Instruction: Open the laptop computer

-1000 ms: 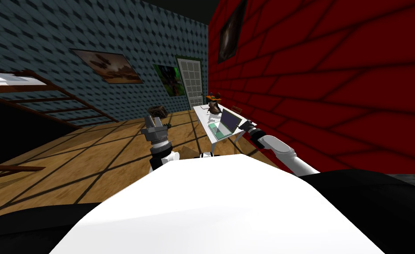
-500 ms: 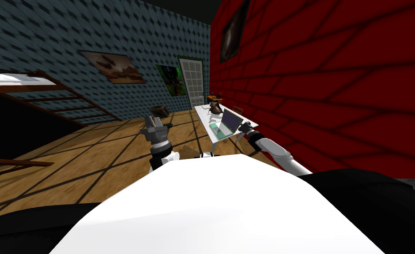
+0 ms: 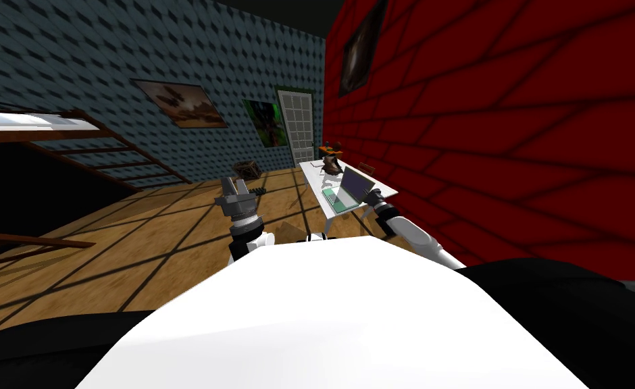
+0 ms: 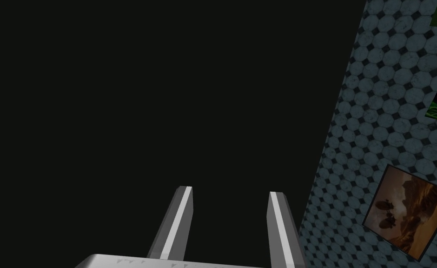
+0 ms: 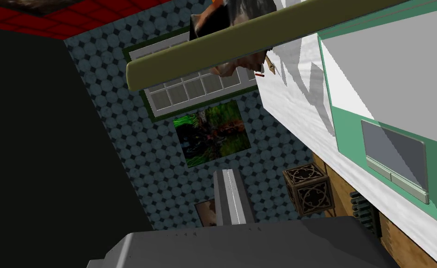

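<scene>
The laptop (image 3: 347,190) stands open on the white table (image 3: 315,177), its dark screen raised over a green base. In the right wrist view the green base with its grey trackpad (image 5: 393,158) lies close beside my hand, and the lid's olive edge (image 5: 222,56) crosses ahead of it. My right gripper (image 3: 372,197) is at the laptop's near right side, fingers (image 5: 231,195) pressed together with nothing between them. My left gripper (image 3: 231,187) is raised over the floor, left of the table, and stands open (image 4: 230,191) and empty.
A brown and orange figure (image 3: 329,159) stands at the table's far end. A dark wooden crate (image 3: 247,169) sits on the floor near the white door (image 3: 296,128). The red wall (image 3: 512,135) runs along the table's right. A wooden bunk bed (image 3: 86,152) is at the left.
My right gripper has stayed shut beside the laptop. The head view has turned a little, shifting the whole picture. The left arm has stayed where it was.
</scene>
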Controlling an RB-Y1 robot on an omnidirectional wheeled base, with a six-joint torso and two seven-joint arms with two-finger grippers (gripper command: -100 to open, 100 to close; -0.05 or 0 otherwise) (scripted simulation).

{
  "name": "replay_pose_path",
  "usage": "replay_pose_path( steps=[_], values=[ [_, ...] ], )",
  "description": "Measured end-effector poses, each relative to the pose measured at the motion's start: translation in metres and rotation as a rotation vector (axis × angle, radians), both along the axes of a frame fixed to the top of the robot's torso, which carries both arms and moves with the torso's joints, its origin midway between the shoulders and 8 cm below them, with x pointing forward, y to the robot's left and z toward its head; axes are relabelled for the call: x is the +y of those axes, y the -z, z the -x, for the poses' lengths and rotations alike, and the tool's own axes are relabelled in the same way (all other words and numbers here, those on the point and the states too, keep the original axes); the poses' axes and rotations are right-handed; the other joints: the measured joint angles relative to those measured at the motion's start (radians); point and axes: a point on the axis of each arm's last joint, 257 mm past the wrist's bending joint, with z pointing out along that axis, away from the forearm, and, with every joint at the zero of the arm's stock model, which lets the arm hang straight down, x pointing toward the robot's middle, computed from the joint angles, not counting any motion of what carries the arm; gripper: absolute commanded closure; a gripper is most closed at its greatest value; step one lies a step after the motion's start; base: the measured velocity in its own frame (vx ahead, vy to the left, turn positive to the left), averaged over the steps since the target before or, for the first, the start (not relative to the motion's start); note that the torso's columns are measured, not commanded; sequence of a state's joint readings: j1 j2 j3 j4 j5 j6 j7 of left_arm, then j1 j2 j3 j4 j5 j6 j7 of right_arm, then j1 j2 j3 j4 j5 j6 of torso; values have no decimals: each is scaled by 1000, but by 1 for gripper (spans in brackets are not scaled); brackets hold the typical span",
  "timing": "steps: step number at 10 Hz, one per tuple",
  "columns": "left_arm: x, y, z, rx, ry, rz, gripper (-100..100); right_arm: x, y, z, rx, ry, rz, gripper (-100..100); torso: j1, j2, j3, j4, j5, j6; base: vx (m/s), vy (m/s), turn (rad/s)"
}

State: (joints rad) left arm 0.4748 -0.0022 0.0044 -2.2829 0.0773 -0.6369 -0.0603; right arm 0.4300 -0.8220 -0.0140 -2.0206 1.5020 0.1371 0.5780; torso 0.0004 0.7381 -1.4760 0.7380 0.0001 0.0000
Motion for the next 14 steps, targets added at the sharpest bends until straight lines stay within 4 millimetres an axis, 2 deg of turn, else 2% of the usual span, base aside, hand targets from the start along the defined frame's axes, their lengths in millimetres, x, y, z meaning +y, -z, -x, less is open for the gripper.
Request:
replay_pose_path(
  steps=[3,4,14],
  values=[
    [0,0,0,0,0,0,0,12,0,8,-37,12,90,100,-1,0,0,0,0,0,-9,13,26],
    [0,0,0,0,0,0,0,12,0,8,-39,13,93,-100,-1,-1,0,0,0,0,5,7,-23],
    [0,0,0,0,0,0,0,-24,-3,-6,15,27,-37,-100,0,0,0,0,0,0,8,4,-13]
  ],
)
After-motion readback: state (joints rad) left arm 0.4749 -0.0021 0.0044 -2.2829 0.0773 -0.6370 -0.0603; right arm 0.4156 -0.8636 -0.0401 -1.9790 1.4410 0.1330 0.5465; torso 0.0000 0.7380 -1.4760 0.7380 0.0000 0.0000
